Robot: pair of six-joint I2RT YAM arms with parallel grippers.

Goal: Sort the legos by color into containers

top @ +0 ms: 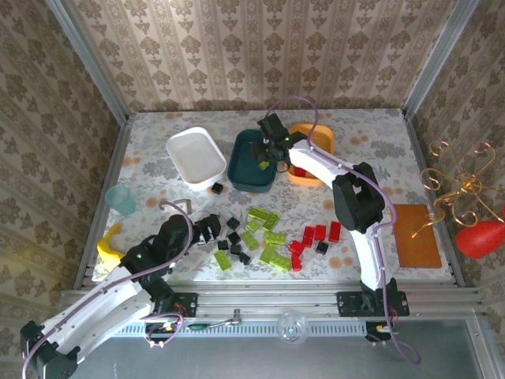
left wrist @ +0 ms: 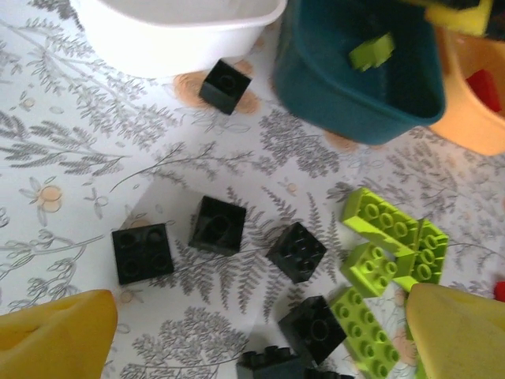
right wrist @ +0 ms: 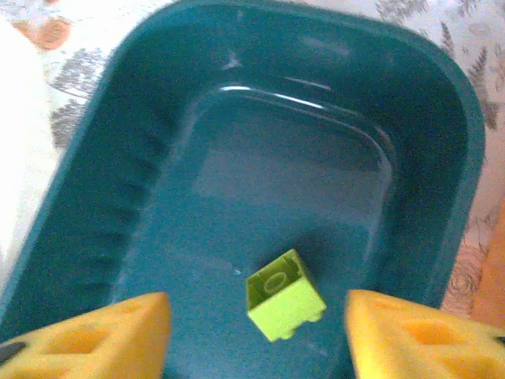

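Note:
The white tray [top: 193,154], dark teal tray [top: 252,164] and orange tray [top: 313,148] stand in a row at the back. My right gripper [top: 268,150] hangs over the teal tray [right wrist: 237,158], open. One lime-green brick [right wrist: 284,304] sits tilted in that tray, touching neither finger. My left gripper [top: 207,229] is open low over several black bricks [left wrist: 217,225], its yellow fingers [left wrist: 55,332] wide apart and holding nothing. Lime-green bricks [top: 264,237] and red bricks [top: 312,237] lie loose mid-table. Red bricks [left wrist: 485,87] show inside the orange tray [left wrist: 473,118].
One black brick [top: 216,187] lies alone in front of the white tray [left wrist: 173,31]. A pale-teal cup [top: 121,199] and a yellow object [top: 109,245] sit at the left edge. An orange-brown mat [top: 416,234] lies at the right.

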